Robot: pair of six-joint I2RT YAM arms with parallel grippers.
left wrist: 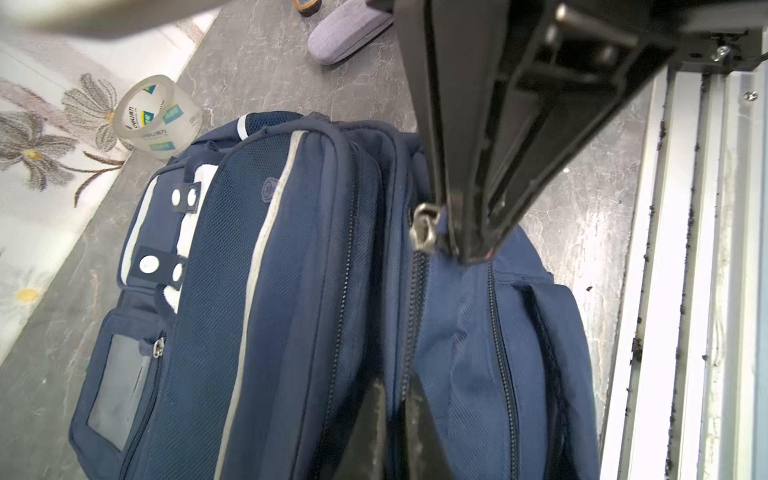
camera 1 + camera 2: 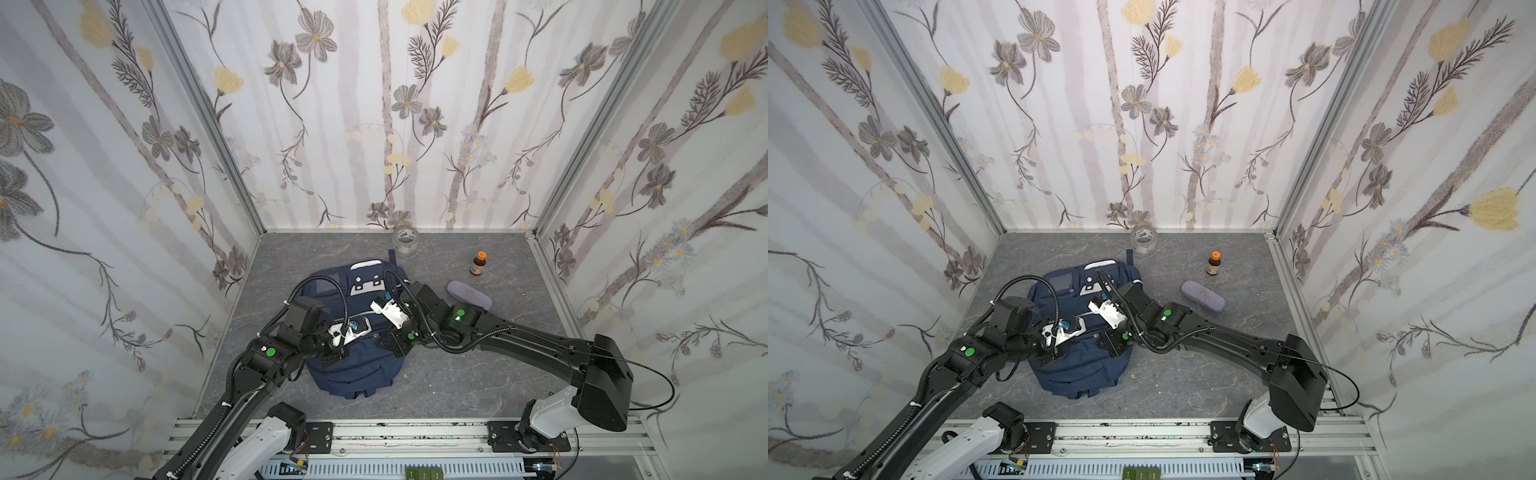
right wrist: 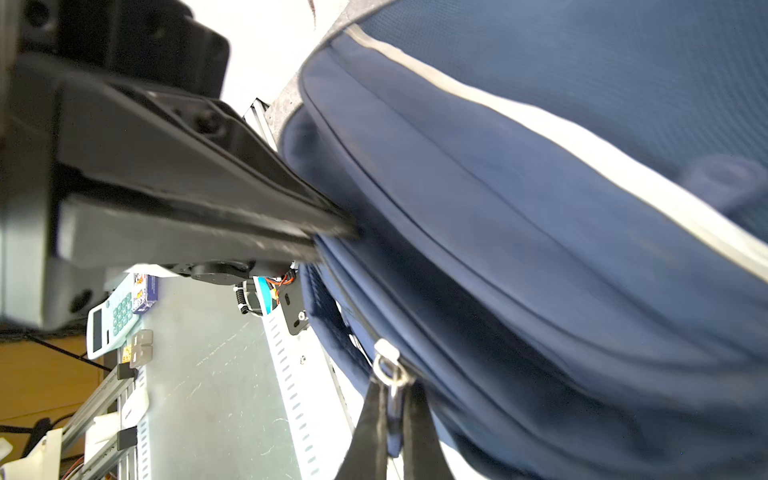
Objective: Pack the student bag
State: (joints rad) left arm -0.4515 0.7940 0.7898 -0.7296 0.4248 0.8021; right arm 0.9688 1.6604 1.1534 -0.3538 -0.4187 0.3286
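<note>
The student bag [image 2: 357, 374] [image 2: 1077, 370] is a navy backpack with white patches, lying flat mid-table in both top views. My left gripper [image 1: 395, 384] is shut on the bag's fabric along a closed zipper line, and it comes in from the left [image 2: 341, 355] [image 2: 1059, 353]. My right gripper [image 3: 394, 390] is shut on a metal zipper pull [image 3: 388, 370] [image 1: 424, 228] of the same zipper. In both top views the right gripper [image 2: 379, 343] [image 2: 1101, 343] meets the bag's right flank, close to the left gripper. The bag's inside is hidden.
A clear tape roll [image 2: 405, 241] [image 1: 158, 116] stands by the back wall. A small brown bottle with an orange cap [image 2: 478, 264] and a lilac glasses case [image 2: 469, 296] [image 1: 349, 33] lie right of the bag. An aluminium rail [image 2: 395, 432] runs along the front edge.
</note>
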